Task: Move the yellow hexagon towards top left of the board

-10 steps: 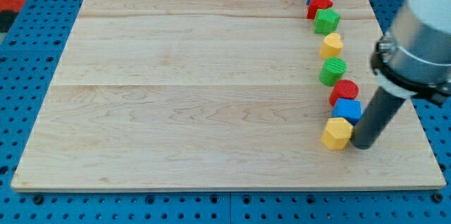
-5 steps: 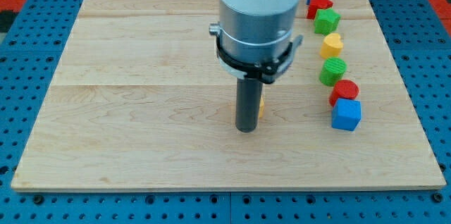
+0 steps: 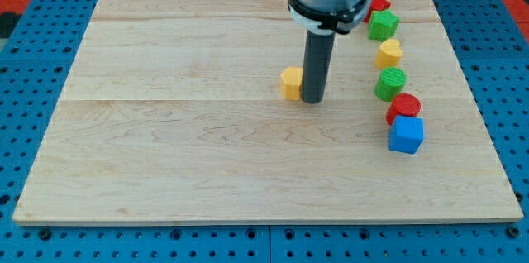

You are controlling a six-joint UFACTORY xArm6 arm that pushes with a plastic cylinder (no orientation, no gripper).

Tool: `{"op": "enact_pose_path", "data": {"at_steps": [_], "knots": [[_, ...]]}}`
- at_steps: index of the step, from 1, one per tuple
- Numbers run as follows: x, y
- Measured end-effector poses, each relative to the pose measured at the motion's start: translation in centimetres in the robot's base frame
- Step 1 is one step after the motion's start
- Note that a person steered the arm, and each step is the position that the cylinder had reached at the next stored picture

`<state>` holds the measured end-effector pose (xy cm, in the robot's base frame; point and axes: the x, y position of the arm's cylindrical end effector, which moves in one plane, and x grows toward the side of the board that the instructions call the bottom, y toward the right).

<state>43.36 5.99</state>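
A: Largest first?
B: Pale wooden board (image 3: 207, 155) on a blue pegboard table (image 3: 25, 89). Dark rod stands near board centre, my tip (image 3: 312, 99) down on the wood; it grasps nothing, only presses sideways.
A: Task block?
B: Yellow hexagon block (image 3: 290, 83) touching my tip on the view's left side.
A: Others?
B: A column well to the view's right of my tip: blue cube (image 3: 406, 134), red cylinder (image 3: 404, 106), green cylinder (image 3: 390, 83), yellow heart-like block (image 3: 389, 51), green star (image 3: 383, 24).
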Motion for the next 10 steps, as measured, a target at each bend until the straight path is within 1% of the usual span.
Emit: {"op": "enact_pose_path", "data": {"at_steps": [1, 2, 4, 5, 6, 7, 8, 10], "knots": [[0.0, -2.1], [-0.7, -2.0], [-0.8, -2.0], [-2.5, -3.9], [-8.3, -5.0], [-10.5, -8.3], [-11.2, -13.9], [-15.8, -16.1]]}}
